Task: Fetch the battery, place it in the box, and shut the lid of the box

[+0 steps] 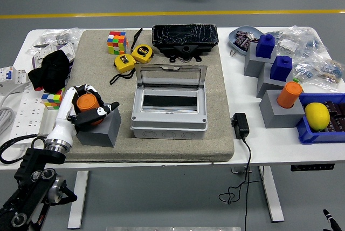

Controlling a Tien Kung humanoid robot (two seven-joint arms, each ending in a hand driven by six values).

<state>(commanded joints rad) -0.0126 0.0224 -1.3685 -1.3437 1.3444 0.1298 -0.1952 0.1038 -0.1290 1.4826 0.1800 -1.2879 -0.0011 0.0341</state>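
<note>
My left hand [86, 109] is clamped around the orange battery [86, 102] to pull it from the grey holder [99, 130] beneath it.

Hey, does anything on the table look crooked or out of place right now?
Yes: the grey block under the left hand sits skewed to the box, as the fingers close on the orange battery. Nothing looks spilled.
</note>
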